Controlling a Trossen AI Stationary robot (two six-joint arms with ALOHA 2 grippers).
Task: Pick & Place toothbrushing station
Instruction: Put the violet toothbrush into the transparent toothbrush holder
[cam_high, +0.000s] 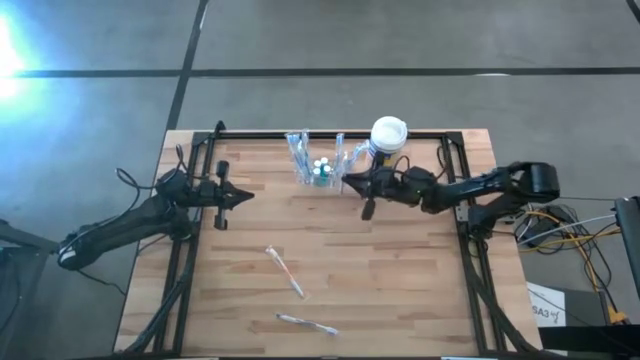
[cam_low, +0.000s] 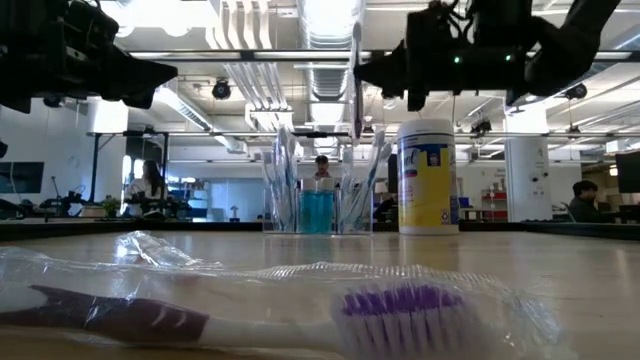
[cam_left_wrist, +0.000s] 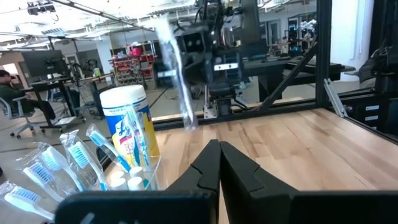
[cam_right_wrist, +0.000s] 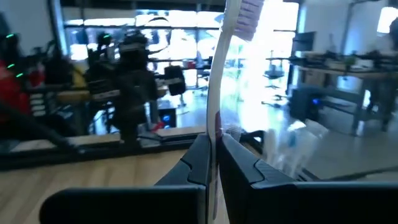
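The toothbrushing station (cam_high: 318, 168) is a clear holder with several wrapped toothbrushes standing in it, at the table's far middle. It also shows in the low view (cam_low: 318, 205) and the left wrist view (cam_left_wrist: 93, 168). My right gripper (cam_high: 350, 183) is just right of it, above the table, shut on a wrapped toothbrush (cam_right_wrist: 217, 81) with a white handle and purple bristles. My left gripper (cam_high: 238, 197) is shut and empty, left of the station and above the table. My right gripper pinches the toothbrush's handle (cam_right_wrist: 214, 134) in its clear wrapper between its two fingers, at about the middle of the toothbrush. The fingers are level, coming from the table's right, and lie across the handle. The toothbrush stands upright, bristles up (cam_low: 357, 80), clear of the table.
A white-lidded canister with a yellow label (cam_high: 388, 133) stands right of the station. Two wrapped toothbrushes lie on the table, one at the middle (cam_high: 285, 272) and one near the front edge (cam_high: 305, 323); the near one fills the low view (cam_low: 400, 310). People show in the room behind.
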